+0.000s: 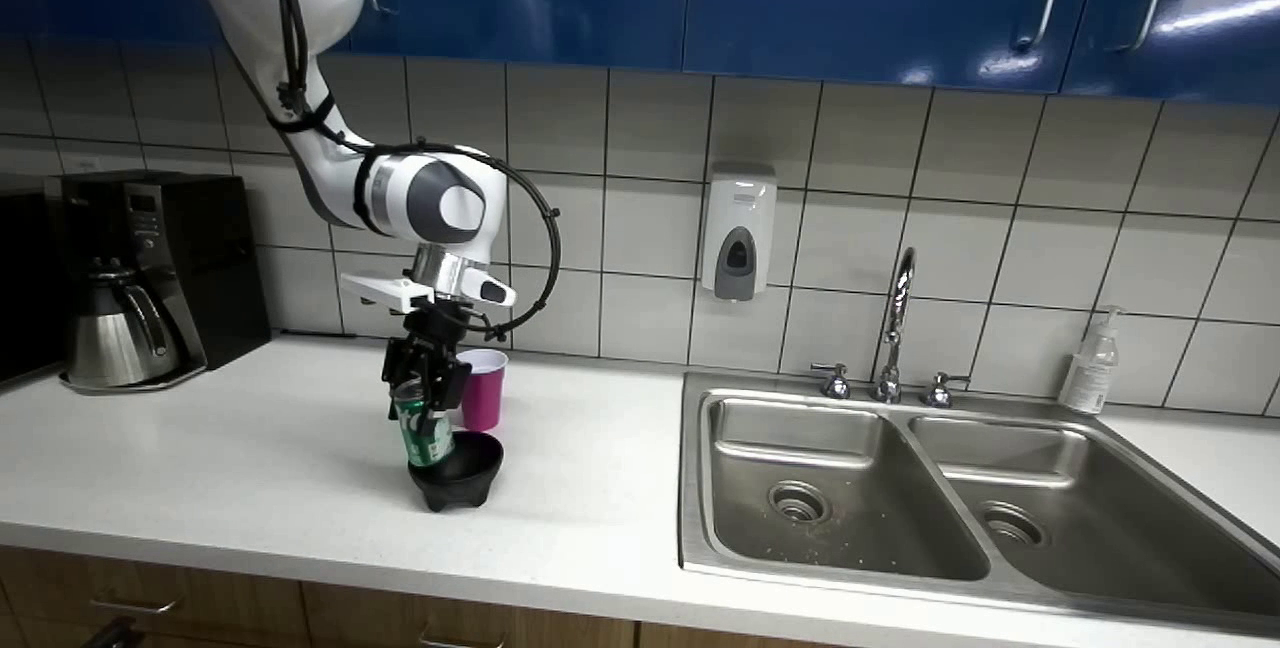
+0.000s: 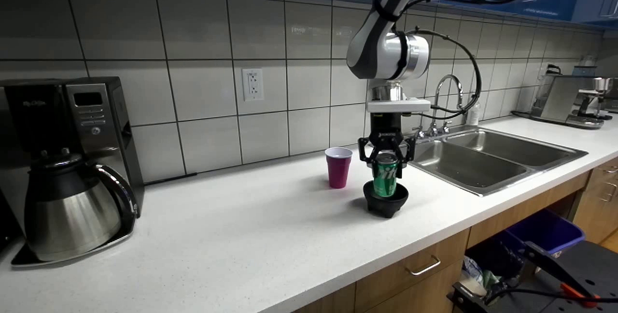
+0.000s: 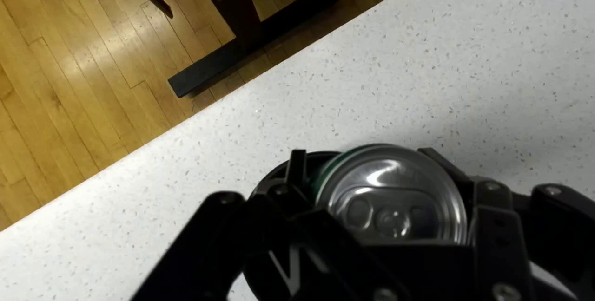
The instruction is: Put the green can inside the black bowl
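The green can (image 1: 425, 440) has its lower end within the rim of the black bowl (image 1: 462, 486) and leans a little. In an exterior view the can (image 2: 385, 180) stands over the bowl (image 2: 386, 205), its base hidden behind the front rim. I cannot tell if it rests on the bottom. My gripper (image 2: 385, 164) points down with a finger on each side of the can's upper part, shut on it. In the wrist view, the can's silver top (image 3: 393, 175) sits between the fingertips (image 3: 361, 153). Part of the bowl rim (image 3: 320, 157) shows behind it.
A pink cup (image 1: 484, 400) stands close behind the gripper, also seen in an exterior view (image 2: 339, 170). A coffee maker (image 2: 72, 177) stands at the left end. A sink (image 1: 850, 528) lies to the right. The counter's front edge (image 3: 223, 101) is near the bowl.
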Motion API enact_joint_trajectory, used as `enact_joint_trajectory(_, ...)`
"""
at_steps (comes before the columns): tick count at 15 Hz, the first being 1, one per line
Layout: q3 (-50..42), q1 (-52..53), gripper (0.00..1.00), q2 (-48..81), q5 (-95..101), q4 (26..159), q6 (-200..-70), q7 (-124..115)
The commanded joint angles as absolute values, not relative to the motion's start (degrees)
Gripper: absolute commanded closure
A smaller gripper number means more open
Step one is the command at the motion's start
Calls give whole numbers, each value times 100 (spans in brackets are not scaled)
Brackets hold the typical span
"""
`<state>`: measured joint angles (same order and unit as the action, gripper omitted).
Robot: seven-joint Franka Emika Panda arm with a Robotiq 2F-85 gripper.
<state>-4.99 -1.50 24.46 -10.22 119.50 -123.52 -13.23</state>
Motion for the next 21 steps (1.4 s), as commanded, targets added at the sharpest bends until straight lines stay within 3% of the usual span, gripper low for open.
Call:
enact_joint_trajectory(1,-456,-208,63,2589,-1108,11781,-12517,-1413)
enact_joint_trajectory(15,-443,-325,63,3076,-1321,11541,-12791,-1343)
enact_joint_trajectory(16,-441,-343,13,3080,-1345,11550,-12803,-1336)
enact_joint_trajectory(19,-448,-366,1,3077,-1379,11562,-12817,-1349)
enact_joint_trajectory(21,-449,-375,0,3066,-1396,11565,-12824,-1358)
